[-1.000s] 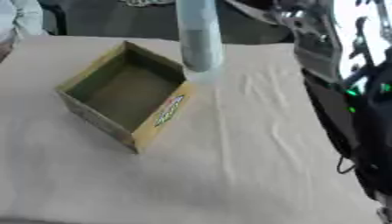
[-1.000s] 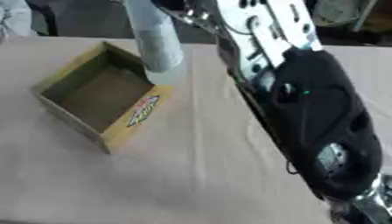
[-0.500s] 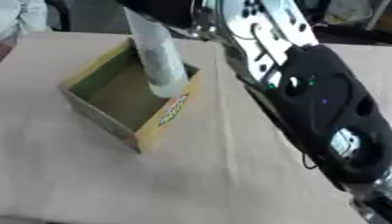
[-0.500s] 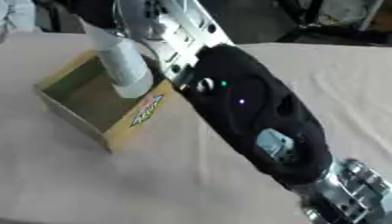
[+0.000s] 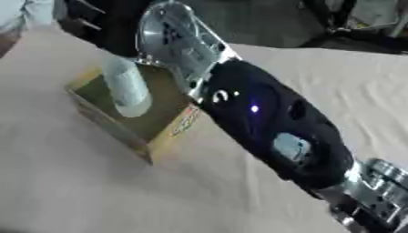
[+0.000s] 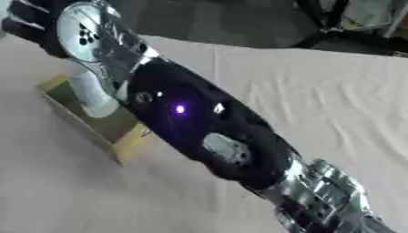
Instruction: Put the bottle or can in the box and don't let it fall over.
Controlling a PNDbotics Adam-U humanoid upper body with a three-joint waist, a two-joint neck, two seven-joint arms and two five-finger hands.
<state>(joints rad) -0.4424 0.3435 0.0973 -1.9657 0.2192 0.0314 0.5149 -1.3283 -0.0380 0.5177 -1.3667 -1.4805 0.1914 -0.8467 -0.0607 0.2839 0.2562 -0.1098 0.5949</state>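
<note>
- Near field: the bench [image 5: 72,191] is covered with a pale beige cloth that shows soft creases; the cloth fills the lower left of both views and runs on toward the upper right.
- Lower right corner: silver joints of the right arm [image 5: 271,132] enter the view; from there a bulky black arm shell with small lit spots runs diagonally up and to the left across the cloth.
- Middle field, left: an open cardboard box [image 5: 171,136] sits on the cloth with one corner toward the camera. Its outer walls are yellow-tan, one of them bearing a printed label, and its inside is a dull olive colour.
- Inside the box: a pale, translucent bottle [image 5: 126,86] stands with its lower end within the box walls, tilted slightly in the views. Whether its base rests on the box floor cannot be told.
- Above the box: the silver wrist plate of the right arm lies just beside the bottle, overlapping the far wall of the box.
- Upper left: the right robot hand [image 5: 99,25] shows only as a dark mass at the top of the bottle; whether it is grasping or has released the bottle cannot be told.
- The left robot hand does not show in either view.
- Far field: beyond the far edge of the bench the room is dark, with dark frames and stands at the upper right.
</note>
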